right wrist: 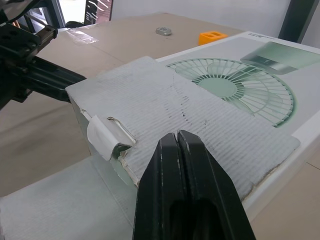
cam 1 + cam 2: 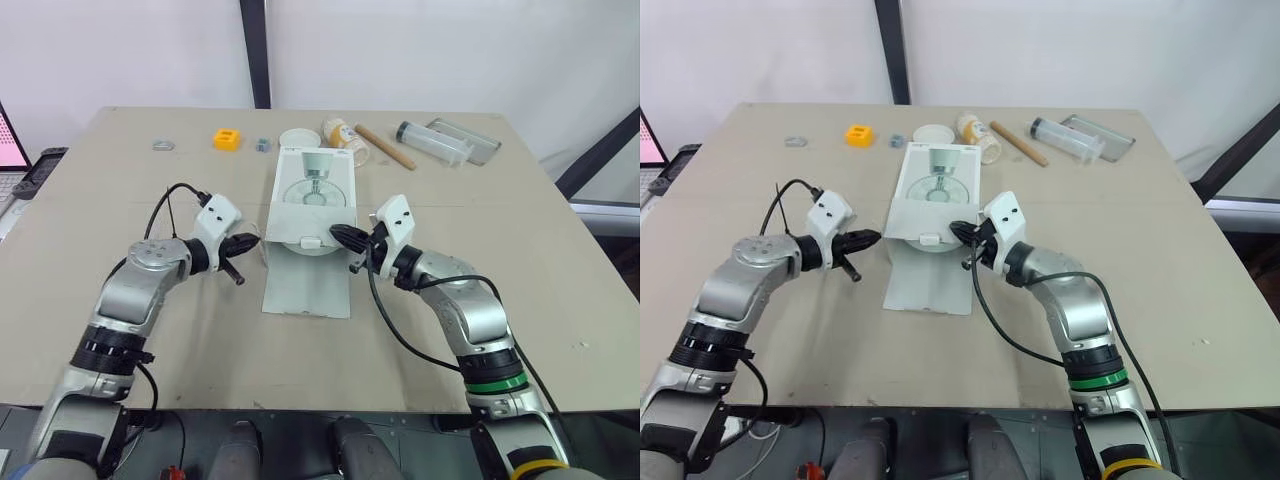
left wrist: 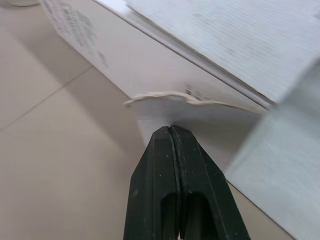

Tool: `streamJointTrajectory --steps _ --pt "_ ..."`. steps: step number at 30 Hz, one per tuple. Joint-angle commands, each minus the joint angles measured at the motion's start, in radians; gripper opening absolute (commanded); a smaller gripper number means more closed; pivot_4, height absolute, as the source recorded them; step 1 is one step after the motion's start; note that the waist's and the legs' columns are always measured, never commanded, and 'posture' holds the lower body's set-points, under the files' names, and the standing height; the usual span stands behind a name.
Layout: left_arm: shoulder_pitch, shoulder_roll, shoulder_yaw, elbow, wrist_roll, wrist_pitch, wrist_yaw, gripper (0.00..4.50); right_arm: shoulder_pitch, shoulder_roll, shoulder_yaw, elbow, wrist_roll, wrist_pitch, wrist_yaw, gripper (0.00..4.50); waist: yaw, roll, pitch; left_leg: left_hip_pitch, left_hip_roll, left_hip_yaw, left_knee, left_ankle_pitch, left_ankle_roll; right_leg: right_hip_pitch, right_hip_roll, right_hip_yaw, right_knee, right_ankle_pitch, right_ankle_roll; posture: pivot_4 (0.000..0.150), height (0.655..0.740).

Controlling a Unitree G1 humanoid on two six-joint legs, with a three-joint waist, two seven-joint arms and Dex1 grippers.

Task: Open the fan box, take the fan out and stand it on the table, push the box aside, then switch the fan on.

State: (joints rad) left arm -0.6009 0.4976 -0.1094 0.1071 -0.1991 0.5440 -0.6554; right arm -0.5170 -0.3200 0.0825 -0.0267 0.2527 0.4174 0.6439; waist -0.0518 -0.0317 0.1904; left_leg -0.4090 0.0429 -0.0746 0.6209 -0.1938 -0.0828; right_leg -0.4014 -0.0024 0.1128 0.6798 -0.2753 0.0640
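Observation:
The white fan box (image 2: 315, 190) lies flat mid-table, a fan pictured on its top. Its long lid flap (image 2: 308, 285) lies open on the table toward me. A grey inner flap (image 1: 200, 125) with a small white tab (image 1: 102, 137) is folded back over the box's near end. My left gripper (image 2: 249, 241) is shut, its tip (image 3: 171, 130) at the box's near left corner by a torn side flap (image 3: 175, 97). At the near right corner my right gripper (image 2: 336, 234) is also shut, with nothing in it, hovering just over the grey flap (image 1: 176, 136).
Along the far edge lie a metal ring (image 2: 163, 144), an orange block (image 2: 228, 139), a white round lid (image 2: 298, 137), a yellow bottle (image 2: 343, 133), a wooden stick (image 2: 385, 146), a clear tube (image 2: 430, 141) and a clear tray (image 2: 468, 139). A laptop (image 2: 10, 150) sits off the left side.

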Motion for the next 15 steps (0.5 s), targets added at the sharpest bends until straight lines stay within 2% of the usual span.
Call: streamJointTrajectory --steps 1,15 --pt "-0.033 -0.045 0.038 0.020 0.014 -0.033 0.068 0.00 0.003 0.000 0.004 -0.008 0.000 0.009 -0.003 0.02 0.000 0.000 0.000 0.000 0.000 0.000 0.000 0.000 0.000 0.000 0.000 0.000 0.000 0.000 0.000 0.150 0.7400" --pt "-0.074 -0.170 0.037 0.085 0.041 -0.064 0.142 0.00 0.001 -0.001 -0.001 -0.027 0.002 0.024 -0.007 0.02 0.002 0.000 0.000 0.000 0.000 0.000 0.000 0.000 0.000 0.000 0.000 0.000 0.000 0.000 0.000 0.150 0.7400"
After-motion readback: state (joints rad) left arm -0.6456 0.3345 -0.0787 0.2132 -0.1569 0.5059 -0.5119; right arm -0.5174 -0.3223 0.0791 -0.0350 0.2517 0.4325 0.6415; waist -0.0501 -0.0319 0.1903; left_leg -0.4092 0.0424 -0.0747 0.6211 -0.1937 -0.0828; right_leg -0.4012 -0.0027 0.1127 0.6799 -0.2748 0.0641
